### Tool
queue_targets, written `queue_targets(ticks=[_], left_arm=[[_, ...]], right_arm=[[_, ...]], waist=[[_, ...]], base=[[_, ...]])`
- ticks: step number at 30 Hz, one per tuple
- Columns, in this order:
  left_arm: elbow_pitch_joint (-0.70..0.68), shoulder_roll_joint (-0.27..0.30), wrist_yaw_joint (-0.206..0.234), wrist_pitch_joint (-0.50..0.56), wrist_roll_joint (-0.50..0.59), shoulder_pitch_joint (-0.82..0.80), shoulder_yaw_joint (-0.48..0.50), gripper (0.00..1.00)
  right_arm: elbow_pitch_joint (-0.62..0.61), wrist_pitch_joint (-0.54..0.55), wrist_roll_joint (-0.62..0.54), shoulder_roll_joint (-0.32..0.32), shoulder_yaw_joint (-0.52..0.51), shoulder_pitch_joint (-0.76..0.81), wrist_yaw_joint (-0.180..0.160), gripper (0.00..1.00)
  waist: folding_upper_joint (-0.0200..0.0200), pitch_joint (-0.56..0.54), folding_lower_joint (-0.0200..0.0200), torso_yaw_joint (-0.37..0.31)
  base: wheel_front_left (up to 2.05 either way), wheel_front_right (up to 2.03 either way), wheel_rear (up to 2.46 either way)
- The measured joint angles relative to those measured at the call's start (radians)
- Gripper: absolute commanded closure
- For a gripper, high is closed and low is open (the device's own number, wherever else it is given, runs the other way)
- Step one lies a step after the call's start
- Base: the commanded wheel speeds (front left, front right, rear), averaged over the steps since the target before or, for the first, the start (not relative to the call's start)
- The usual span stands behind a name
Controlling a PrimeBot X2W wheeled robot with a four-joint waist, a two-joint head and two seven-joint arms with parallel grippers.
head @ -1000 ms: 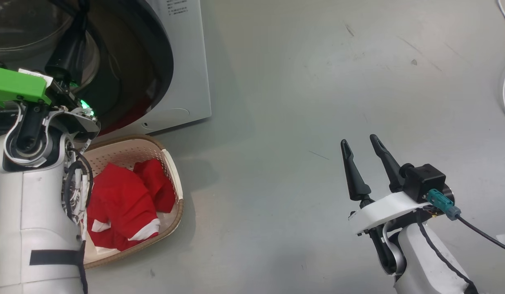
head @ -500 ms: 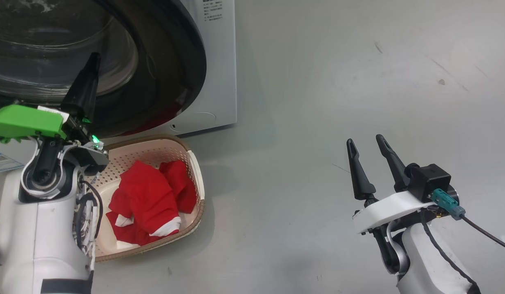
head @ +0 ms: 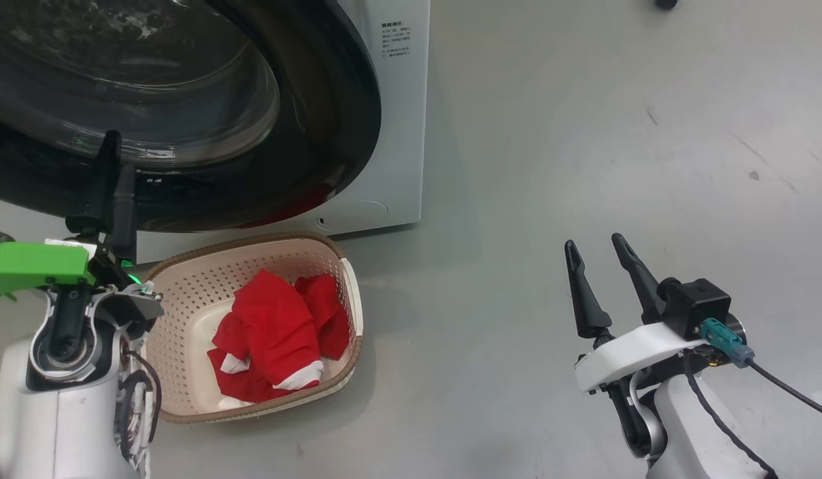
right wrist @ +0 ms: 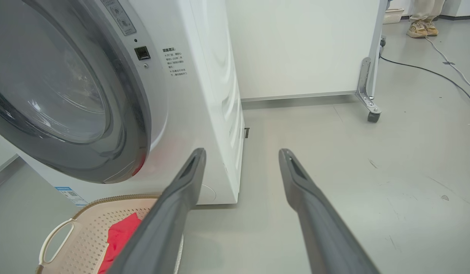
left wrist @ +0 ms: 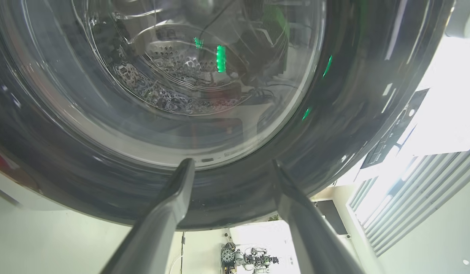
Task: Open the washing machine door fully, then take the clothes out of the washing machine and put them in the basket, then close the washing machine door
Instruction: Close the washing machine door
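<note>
The washing machine door (head: pixel 331 113) lies against the front of the white washing machine (head: pixel 398 133), black rim and glass bowl facing me. My left gripper (head: pixel 117 154) is open in front of the door's lower rim; in the left wrist view the left gripper (left wrist: pixel 231 164) has nothing between its fingers, with the door (left wrist: pixel 334 133) close ahead. The red clothes (head: pixel 278 326) lie in the cream basket (head: pixel 185 299) on the floor below the door. My right gripper (head: pixel 594 243) is open and empty over bare floor, far right. The right wrist view shows the right gripper (right wrist: pixel 241 152), the door (right wrist: pixel 67 95), the basket (right wrist: pixel 67 236) and the clothes (right wrist: pixel 119 239).
Grey floor stretches to the right of the machine. In the right wrist view a white panel (right wrist: pixel 296 45) on a caster (right wrist: pixel 373 116) stands behind the machine, cables (right wrist: pixel 429 70) run across the floor, and a person's feet (right wrist: pixel 421 28) are at the far back right.
The head camera has moved, shifting the whole picture right and down. My left gripper's fingers have parted, and it now sits lower, at the door's bottom rim. The right gripper stays open.
</note>
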Motion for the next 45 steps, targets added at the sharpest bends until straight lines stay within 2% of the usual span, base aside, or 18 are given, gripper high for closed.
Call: queue_targets(ticks=[3,6,13,22,27,29,34,39,45], left_arm=[[-0.037,0.0,0.0,-0.035,0.034,0.022,0.003,0.0],[-0.071,0.003,0.0,-0.078,0.133,0.048,-0.012,0.0],[-0.148,0.102,0.0,-0.205,0.4,0.111,-0.109,0.0],[-0.131,0.166,0.0,-0.393,0.623,0.218,-0.238,0.0],[-0.084,0.2,-0.001,-0.525,0.736,0.277,-0.257,0.0],[-0.057,0.231,-0.001,-0.525,0.817,0.303,-0.276,0.0],[-0.016,0.257,-0.001,-0.509,0.943,0.341,-0.313,0.0],[0.0,0.252,0.0,-0.501,1.051,0.367,-0.279,0.0],[-0.043,0.214,0.025,-0.5,1.141,0.371,-0.211,0.0]], right_arm=[[0.002,0.0,0.0,0.0,0.0,0.004,0.001,0.0],[0.002,0.0,0.0,0.0,-0.002,0.004,0.001,0.0],[0.003,0.0,-0.002,0.0,-0.005,0.005,0.004,0.0],[0.008,0.0,-0.008,0.0,-0.01,0.025,0.01,0.0],[0.012,0.0,-0.008,0.0,-0.009,0.029,0.011,0.0],[0.013,0.0,-0.008,0.0,-0.009,0.035,0.014,0.0],[0.013,0.0,-0.008,0.0,-0.009,0.044,0.018,0.0],[0.013,0.0,-0.008,0.0,-0.009,0.045,0.018,0.0],[0.013,0.0,-0.008,0.0,-0.012,0.046,0.018,0.0]], waist=[[0.0,-0.01,0.0,0.009],[0.0,-0.019,0.0,0.017],[0.0,-0.035,0.0,0.031],[0.0,-0.065,-0.0001,0.041],[0.0,-0.082,-0.0001,0.045],[0.0,-0.09,-0.0001,0.046],[0.0,-0.098,-0.0001,0.046],[0.0,-0.107,0.0,0.046],[0.0,-0.115,-0.0001,0.048]], base=[[0.0,0.0,0.0],[0.0,0.0,0.0],[0.0,0.0,0.0],[0.0,0.0,0.0],[0.0,0.0,0.0],[0.0,0.0,0.0],[0.0,0.0,0.0],[0.0,0.0,0.0],[0.0,0.0,0.0]])
